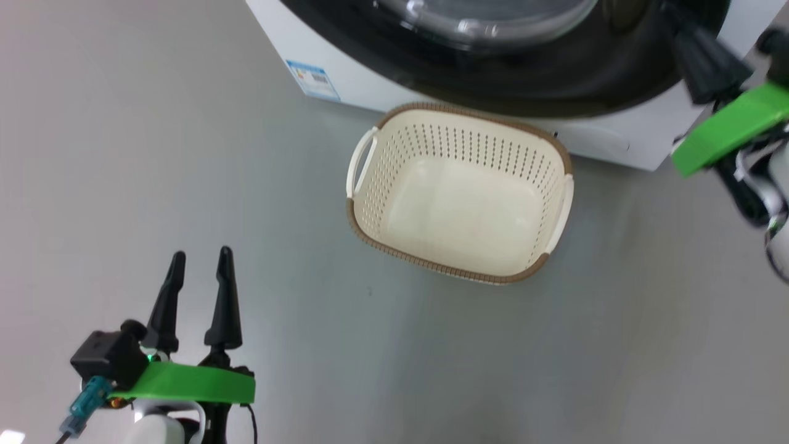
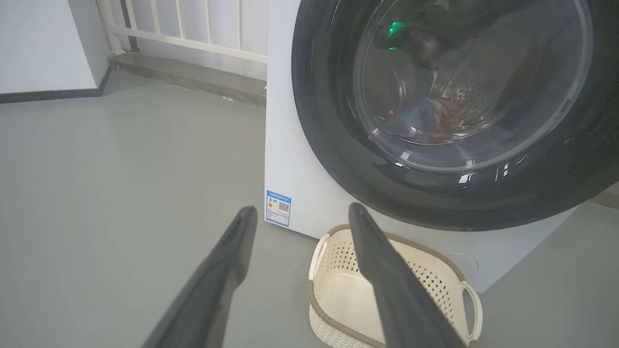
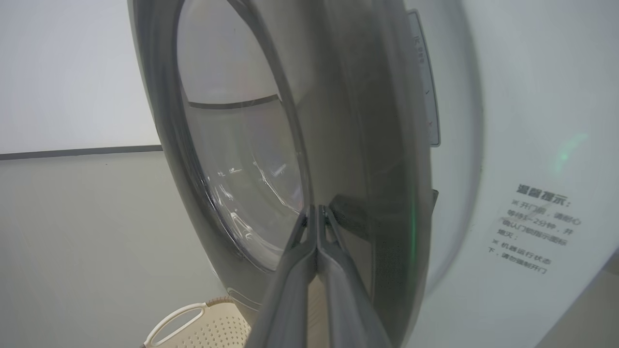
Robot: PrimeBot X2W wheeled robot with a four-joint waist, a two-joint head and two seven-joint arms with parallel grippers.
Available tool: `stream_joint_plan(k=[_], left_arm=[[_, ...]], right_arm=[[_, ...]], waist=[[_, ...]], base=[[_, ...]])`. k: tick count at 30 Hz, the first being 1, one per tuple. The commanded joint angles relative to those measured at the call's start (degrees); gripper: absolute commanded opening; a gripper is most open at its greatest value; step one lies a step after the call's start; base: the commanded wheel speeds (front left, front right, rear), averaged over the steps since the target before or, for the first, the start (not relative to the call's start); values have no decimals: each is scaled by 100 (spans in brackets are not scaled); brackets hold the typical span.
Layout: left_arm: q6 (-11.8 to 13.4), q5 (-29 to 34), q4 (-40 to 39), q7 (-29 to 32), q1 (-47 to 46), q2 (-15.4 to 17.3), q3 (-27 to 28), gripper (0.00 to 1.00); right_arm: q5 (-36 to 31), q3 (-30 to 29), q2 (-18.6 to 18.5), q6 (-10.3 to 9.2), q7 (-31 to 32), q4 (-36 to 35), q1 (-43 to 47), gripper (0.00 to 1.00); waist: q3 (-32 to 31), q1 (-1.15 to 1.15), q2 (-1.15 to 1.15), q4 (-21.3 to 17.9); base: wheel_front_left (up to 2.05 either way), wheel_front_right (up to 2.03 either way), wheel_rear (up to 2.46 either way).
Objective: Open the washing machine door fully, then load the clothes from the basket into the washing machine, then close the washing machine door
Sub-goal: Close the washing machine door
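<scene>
Door: the door (image 2: 319, 121) lies against the front of the washer (image 2: 283, 145). Seen edge-on from the right wrist, its black ring shows no clear gap to the white panel, so I'd call it shut or all but shut.
Clothes: the clothes (image 2: 425, 118) are a blue and orange heap low in the drum, visible through the door's glass.
Basket: the basket (image 1: 462, 209) is empty and sits on the floor (image 1: 185, 154) just in front of the washer, below the door's lower edge.
Right gripper: the right gripper (image 3: 316, 212) has its fingers (image 3: 338, 275) pressed together with nothing between them. The tips are on the ring, beside a dark recess near the door's outer edge.
Left gripper: the left gripper (image 1: 202, 253) has its fingers (image 2: 227, 270) spread wide and empty. It is well above the floor, pointing toward the washer and well apart from basket and door.
Key relation: the door lies straight ahead of the right fingers, along their long axis, so a push runs into the washer's front. The right arm is much the nearer.
Stage: loading looks done, and this is the closing step.
Next: probably a firm press at that edge. I cannot tell whether the latch has caught.
Risk: the closed tips could slide on the glossy curved ring.
</scene>
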Motion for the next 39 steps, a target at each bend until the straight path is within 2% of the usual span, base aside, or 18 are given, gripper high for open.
stream_joint_plan(k=[1,15,27,28,29,32,33,34,39], left_arm=[[-20,20,-160,-77,-178,118,135,100],[-20,37,-118,-77,-354,118,77,100],[-20,71,-94,-77,-345,133,152,100],[-20,80,-90,-77,-338,140,159,100],[-20,84,-83,-77,-332,150,163,100],[-20,91,-61,-77,-314,202,154,100],[-20,93,-52,-77,-308,218,152,100],[-20,97,-42,-77,-302,237,150,100],[-20,116,15,-77,-257,354,131,100]], right_arm=[[141,-14,-92,-2,-28,-16,-255,0],[100,-254,-197,-2,-28,605,-1032,0],[168,-189,23,-2,-28,430,-640,0],[189,-194,36,-2,-28,366,-577,19],[206,-192,47,-2,-28,292,-505,33],[241,-179,63,-2,-28,32,-258,49],[243,-184,62,-2,-28,-61,-168,90],[243,-203,65,-2,-28,-158,-73,100],[182,-360,118,-2,-28,-578,442,100]], waist=[[353,-1,0,54],[460,-1,0,112],[176,-1,0,-109],[128,-1,0,-152],[75,-1,0,-199],[-105,-1,0,-367],[-171,-1,0,-429],[-240,-1,0,-497],[-606,-1,0,-890]], base=[[0,0,0],[0,0,0],[0,0,0],[0,0,0],[0,0,0],[0,0,0],[0,0,0],[0,0,0],[0,0,0]])
